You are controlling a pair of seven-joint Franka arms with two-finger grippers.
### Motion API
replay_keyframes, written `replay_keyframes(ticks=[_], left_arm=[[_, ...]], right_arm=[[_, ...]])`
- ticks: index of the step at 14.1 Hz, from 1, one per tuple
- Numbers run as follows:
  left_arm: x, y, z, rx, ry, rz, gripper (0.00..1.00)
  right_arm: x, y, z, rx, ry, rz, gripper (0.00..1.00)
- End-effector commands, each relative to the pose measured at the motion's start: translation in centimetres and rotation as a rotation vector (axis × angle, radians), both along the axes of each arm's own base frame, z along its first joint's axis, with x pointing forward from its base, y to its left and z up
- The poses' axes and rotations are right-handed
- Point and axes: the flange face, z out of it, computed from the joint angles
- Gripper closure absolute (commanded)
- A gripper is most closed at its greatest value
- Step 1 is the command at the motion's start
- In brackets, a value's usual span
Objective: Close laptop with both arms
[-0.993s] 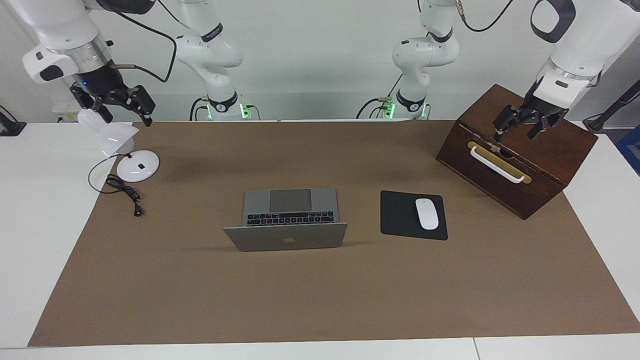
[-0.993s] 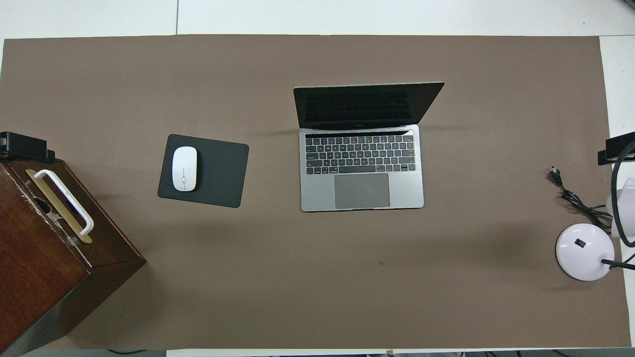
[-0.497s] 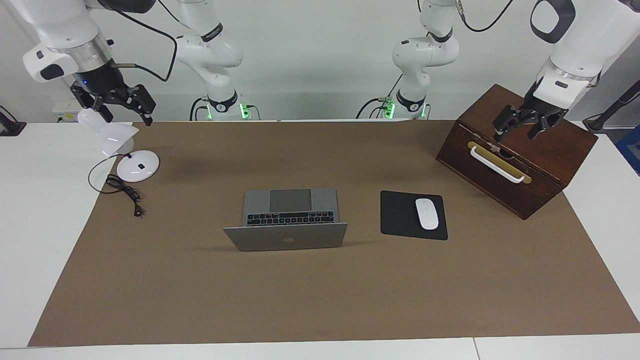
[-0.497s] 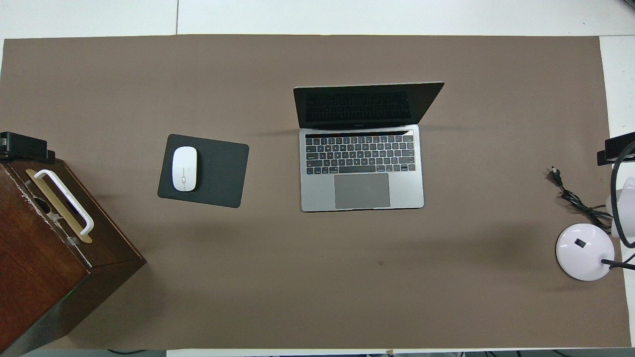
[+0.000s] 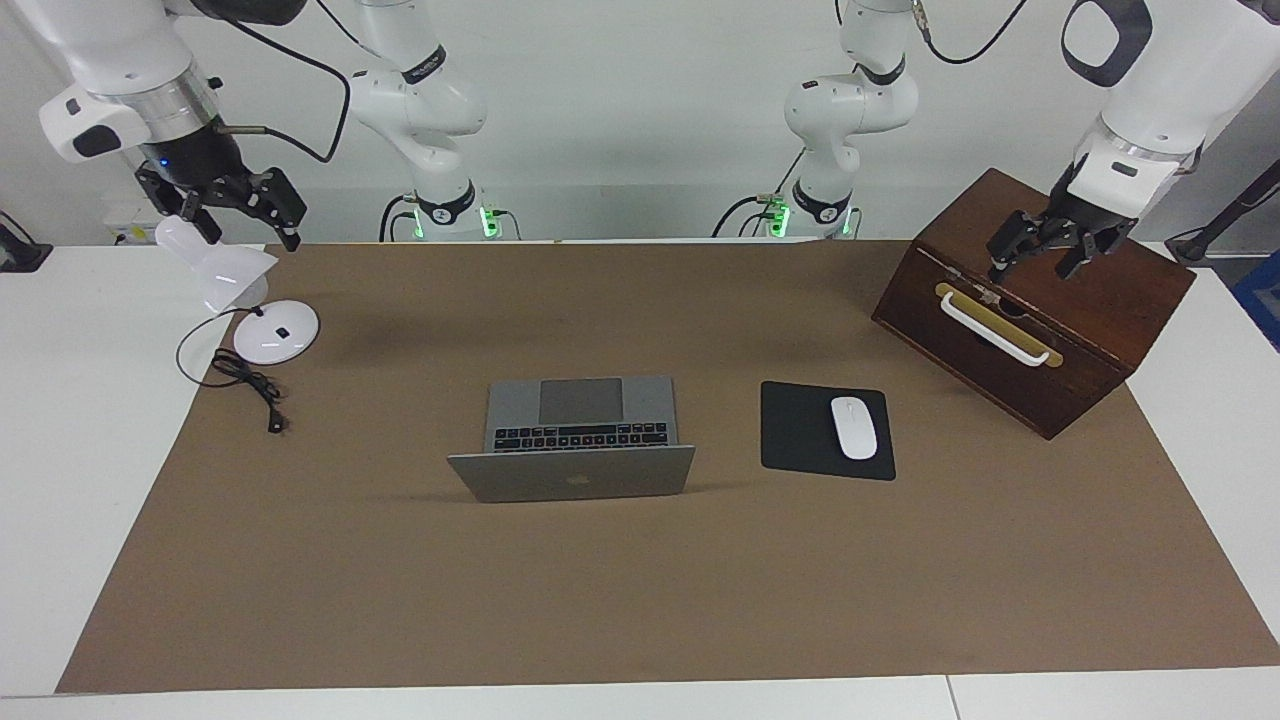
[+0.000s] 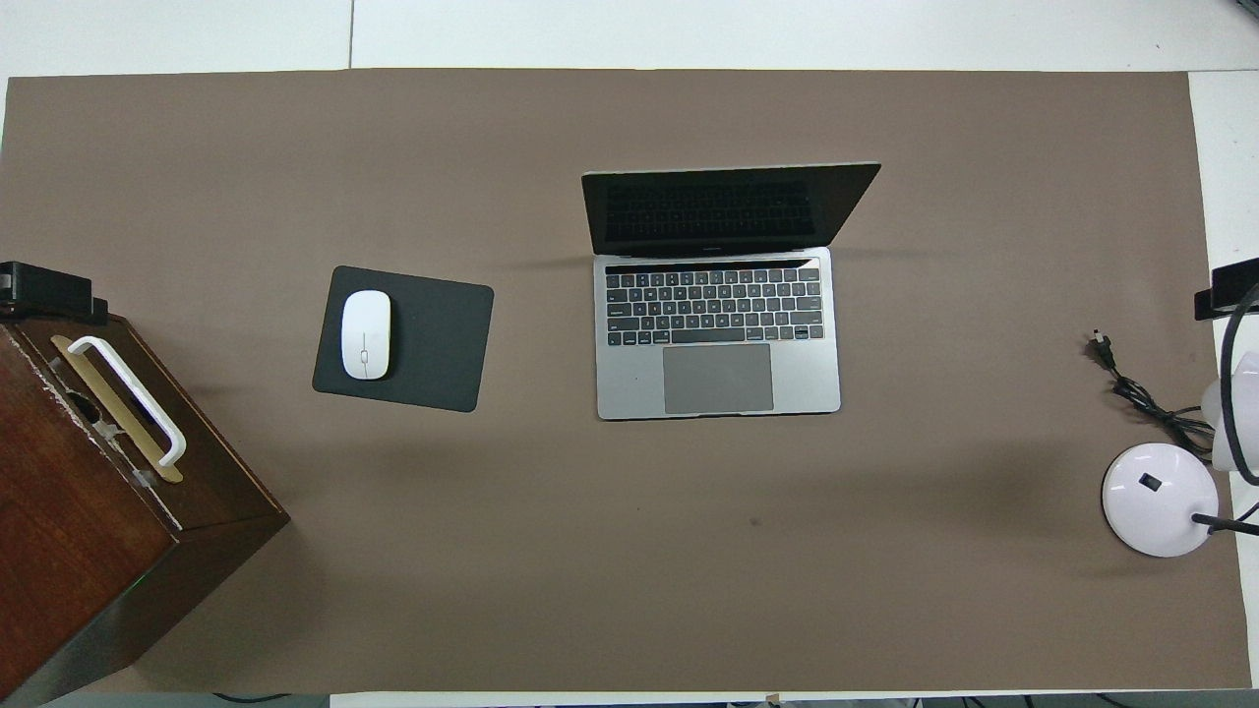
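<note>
The silver-grey laptop (image 5: pixel 575 440) (image 6: pixel 718 334) lies open in the middle of the brown mat. Its lid stands up, with the logo side turned away from the robots and the dark screen toward them. Black keys and a grey trackpad show on its base. My right gripper (image 5: pixel 240 225) hangs open above the white lamp at the right arm's end of the table. My left gripper (image 5: pixel 1032 262) hangs open over the top of the wooden box at the left arm's end. Both are well away from the laptop and hold nothing.
A dark wooden box (image 5: pixel 1040 340) with a white handle stands at the left arm's end. A white mouse (image 5: pixel 854 427) rests on a black mouse pad (image 5: pixel 800 430) between the box and the laptop. A white desk lamp (image 5: pixel 275 330) and its black cable (image 5: pixel 250 385) sit at the right arm's end.
Both grippers have stayed where they were. The laptop and the other things have not moved.
</note>
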Motion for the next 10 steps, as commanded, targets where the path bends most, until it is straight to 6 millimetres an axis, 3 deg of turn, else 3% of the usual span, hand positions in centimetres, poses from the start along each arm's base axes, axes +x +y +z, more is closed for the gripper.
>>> replay_keyframes(ticks=[1,2,3,4,6,7,10], left_arm=[[-0.6,0.2,-0.1,0.013,-0.013,0.018,0.0],[-0.5,0.2,0.0,0.013,-0.016,0.019,0.0],[-0.5,0.1,0.0,0.013,-0.017,0.02,0.14],[-0.5,0.2,0.0,0.013,-0.02,0.018,0.38],[-0.4,0.0,0.0,0.015,-0.023,0.015,0.95],[-0.4,0.1,0.0,0.015,-0.023,0.016,1.0],[-0.4,0.2,0.1,0.012,-0.025,0.02,1.0]], right_arm=[[-0.5,-0.4,0.0,0.001,-0.019,0.019,0.0],[-0.4,-0.5,-0.1,0.001,-0.019,0.017,0.0],[-0.3,-0.5,-0.1,0.001,-0.019,0.02,0.01],[-0.2,-0.5,-0.2,0.0,-0.017,0.023,0.05],[-0.1,-0.7,-0.1,-0.001,-0.024,0.033,0.26],[0.0,-0.7,-0.1,-0.001,-0.027,0.034,0.42],[0.0,-1.5,-0.2,-0.002,-0.026,0.054,0.94]])
